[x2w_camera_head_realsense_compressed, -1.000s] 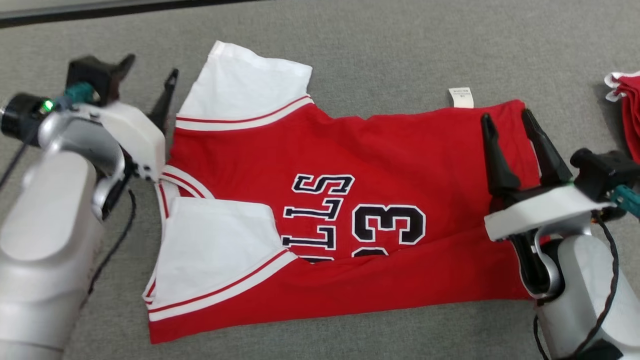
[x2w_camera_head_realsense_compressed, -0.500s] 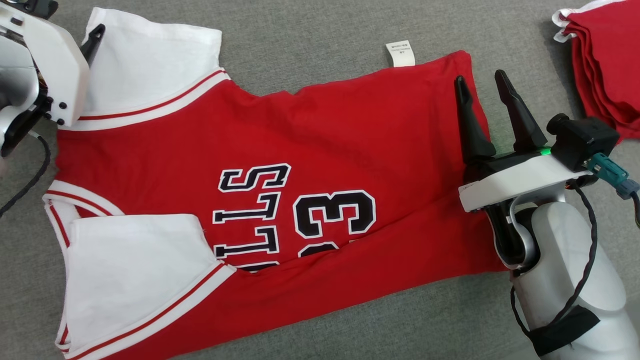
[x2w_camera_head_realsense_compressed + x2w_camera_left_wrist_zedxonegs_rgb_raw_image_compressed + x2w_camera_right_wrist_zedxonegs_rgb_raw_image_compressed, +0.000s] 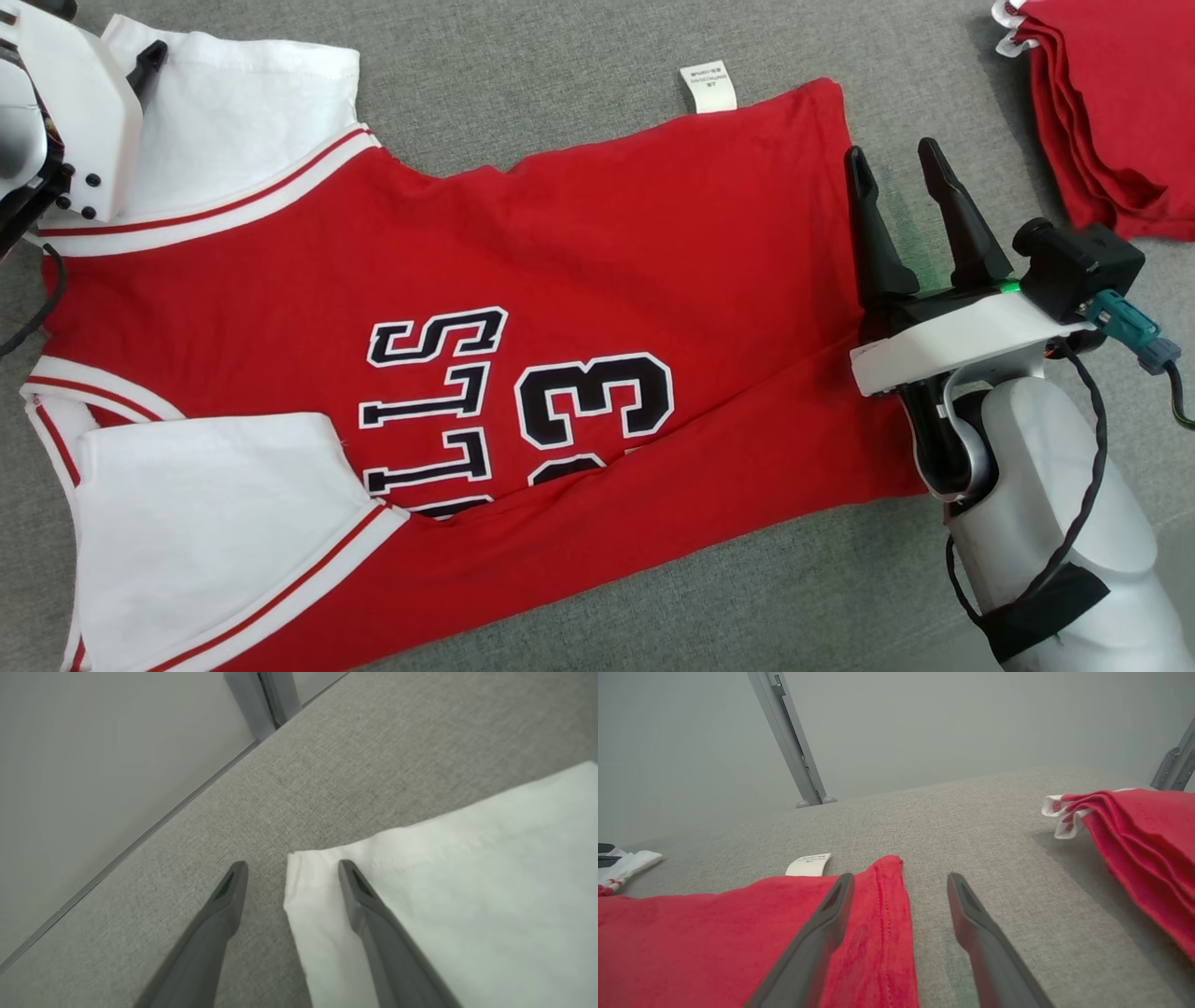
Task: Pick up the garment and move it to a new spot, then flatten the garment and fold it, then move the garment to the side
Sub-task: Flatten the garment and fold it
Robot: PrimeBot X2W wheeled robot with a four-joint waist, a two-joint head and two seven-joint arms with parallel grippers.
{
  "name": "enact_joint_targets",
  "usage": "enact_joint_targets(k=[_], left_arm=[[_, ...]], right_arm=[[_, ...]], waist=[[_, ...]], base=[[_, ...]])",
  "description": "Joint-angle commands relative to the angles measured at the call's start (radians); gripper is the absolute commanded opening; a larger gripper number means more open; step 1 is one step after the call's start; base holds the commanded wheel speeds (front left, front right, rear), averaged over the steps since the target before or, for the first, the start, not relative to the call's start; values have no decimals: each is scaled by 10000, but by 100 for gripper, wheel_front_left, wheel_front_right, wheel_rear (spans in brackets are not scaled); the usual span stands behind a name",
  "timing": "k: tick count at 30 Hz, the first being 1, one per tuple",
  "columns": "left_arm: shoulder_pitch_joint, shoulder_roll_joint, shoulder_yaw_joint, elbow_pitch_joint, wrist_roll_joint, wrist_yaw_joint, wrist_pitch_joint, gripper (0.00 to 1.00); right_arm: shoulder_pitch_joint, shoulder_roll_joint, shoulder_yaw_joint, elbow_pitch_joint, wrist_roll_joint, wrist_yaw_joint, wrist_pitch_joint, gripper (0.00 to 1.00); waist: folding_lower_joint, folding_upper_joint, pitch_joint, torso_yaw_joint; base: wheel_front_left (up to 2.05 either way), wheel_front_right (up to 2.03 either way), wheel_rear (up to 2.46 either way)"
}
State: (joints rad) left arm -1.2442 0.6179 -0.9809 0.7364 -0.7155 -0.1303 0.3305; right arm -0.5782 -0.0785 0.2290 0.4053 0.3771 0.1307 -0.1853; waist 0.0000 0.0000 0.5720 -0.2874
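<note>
The garment (image 3: 579, 252), a red jersey with white sleeves and black "23" lettering, lies spread on the grey surface with its near side folded over. My left gripper (image 3: 292, 865) is open at the far sleeve's (image 3: 444, 896) outer corner, one finger over the white cloth and the other over bare surface. In the head view one left finger (image 3: 149, 61) shows at the upper left, on that sleeve. My right gripper (image 3: 894, 161) is open at the hem's far corner. In the right wrist view my right gripper (image 3: 900, 877) straddles the red hem edge (image 3: 887, 891).
A stack of folded red garments (image 3: 1111, 112) lies at the far right, and that stack (image 3: 1143, 830) is close to my right gripper. A white care label (image 3: 708, 87) sticks out past the garment's far edge. The surface's edge (image 3: 140, 835) and a metal post (image 3: 789, 742) lie beyond.
The head camera has shifted, so the whole picture slid left and grew. My left gripper has come down from beside the far sleeve to that sleeve's corner. The right gripper stays open at the hem.
</note>
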Motion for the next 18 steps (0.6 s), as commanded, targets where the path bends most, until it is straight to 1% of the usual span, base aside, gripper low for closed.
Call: enact_joint_targets(k=[1,2,3,4,10,14,18], left_arm=[[31,17,-256,123,-166,-6,231,100],[65,11,-425,115,-290,-6,322,49],[59,20,-605,55,-407,-8,377,20],[2,43,-732,15,-520,-10,358,0],[-333,33,-1179,-130,-1033,1,-366,0],[-430,-108,-1242,-101,-1207,1,-1391,0],[-197,-288,-1260,-202,-1398,1,-2421,0]], right_arm=[[-108,-43,-41,41,31,1,-88,100],[-122,-67,-58,67,33,1,-100,100],[-145,-94,-81,85,34,1,-103,100],[-171,-114,-108,101,38,1,-91,100],[-250,-216,-428,194,74,1,-30,100],[-288,-374,-565,202,123,1,-51,100],[-395,-698,-554,234,284,1,198,100]], waist=[[0,0,-2,4],[0,0,-1,13],[0,0,2,27],[0,0,6,48],[0,0,-46,376],[0,0,-222,723],[0,0,-498,1165]], base=[[0,0,0],[0,0,0],[0,0,0],[0,0,0],[0,0,0],[0,0,0],[0,0,0]])
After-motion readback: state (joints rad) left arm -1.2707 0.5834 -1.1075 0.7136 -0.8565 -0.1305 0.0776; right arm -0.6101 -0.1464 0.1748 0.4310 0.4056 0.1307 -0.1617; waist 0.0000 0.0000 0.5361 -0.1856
